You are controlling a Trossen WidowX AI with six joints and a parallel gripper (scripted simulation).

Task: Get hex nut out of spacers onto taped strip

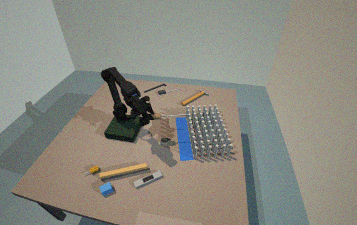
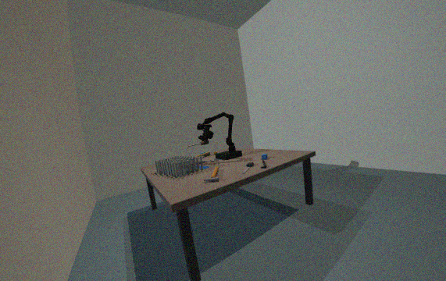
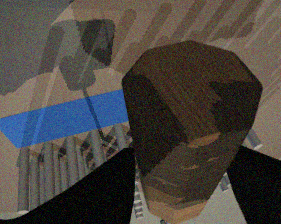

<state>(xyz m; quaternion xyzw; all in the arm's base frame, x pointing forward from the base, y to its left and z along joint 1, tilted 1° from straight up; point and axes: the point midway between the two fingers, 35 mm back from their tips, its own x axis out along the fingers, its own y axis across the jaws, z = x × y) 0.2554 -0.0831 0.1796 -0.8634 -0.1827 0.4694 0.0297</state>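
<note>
My gripper is shut on the wooden handle of a tool with a thin metal rod. It is held above the table, with the rod pointing towards the spacers. In the top view the rod's end overlaps the back-left spacers; the exterior view shows it above their tops. The shape of its tip is too small to tell. The metal spacers stand upright in rows. The blue taped strip lies in front of them. I cannot make out the nut.
A hammer, a black-handled tool and a dark bent bar lie beyond the field. A yellow bar, a grey box, a blue block and a yellow-handled tool lie at the near side.
</note>
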